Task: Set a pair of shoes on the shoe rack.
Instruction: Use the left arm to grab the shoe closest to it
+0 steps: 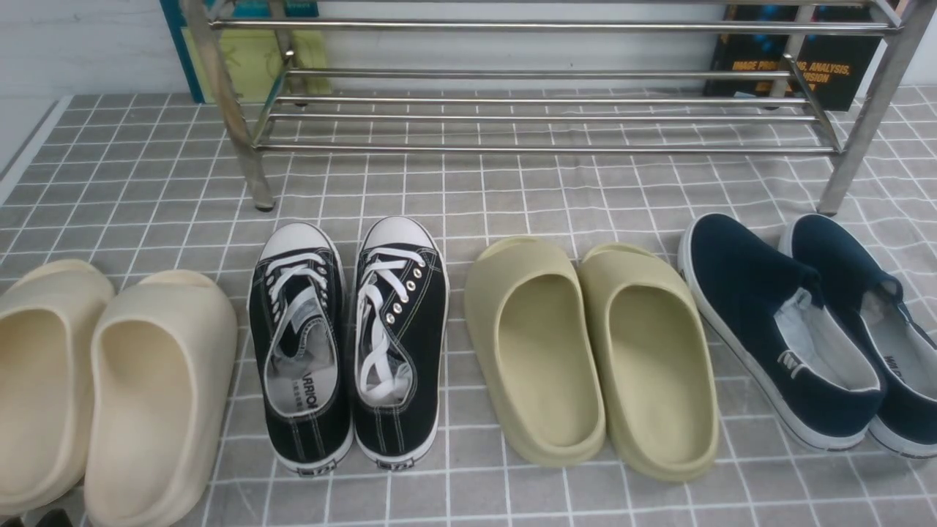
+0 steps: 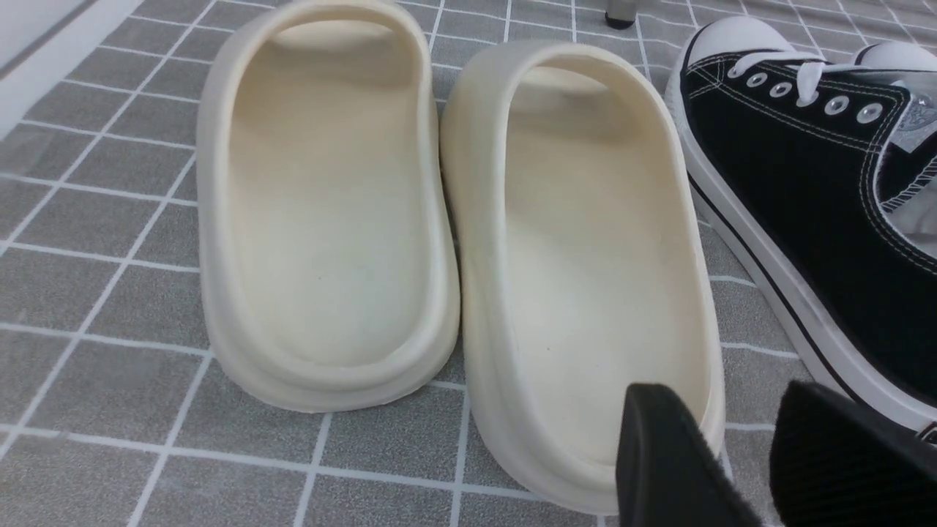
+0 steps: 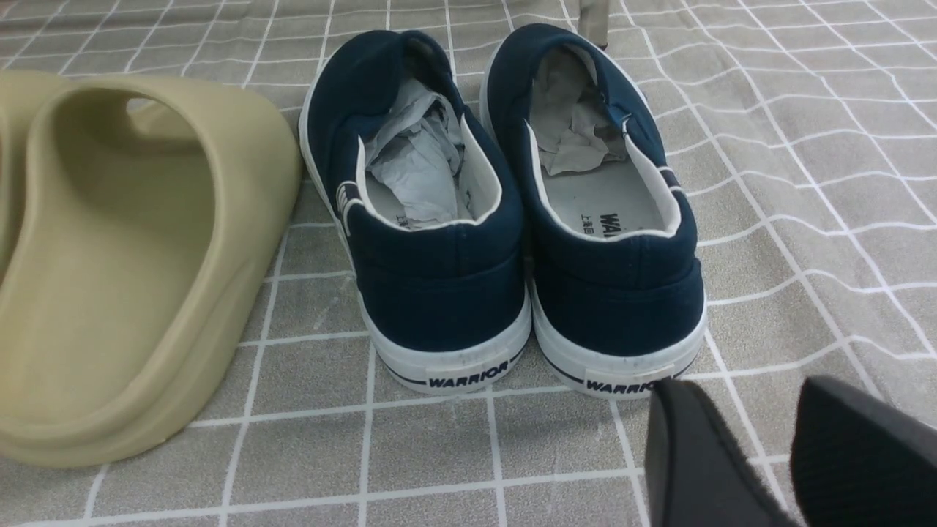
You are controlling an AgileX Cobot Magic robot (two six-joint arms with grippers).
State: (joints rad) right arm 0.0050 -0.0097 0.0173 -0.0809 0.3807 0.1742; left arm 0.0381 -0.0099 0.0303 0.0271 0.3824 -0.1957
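The floor (image 1: 468, 187), grey with a white grid, wavy in places, carries 4 pairs in 1 row. From left to right: 2 cream slippers (image 1: 157, 388), 2 black sneakers (image 1: 399, 351), 2 olive slippers (image 1: 549, 351) and 2 navy shoes (image 1: 768, 329). Beyond them, at the far side, the steel rack (image 1: 512, 149) stands on it, with 2 near legs close behind the row.
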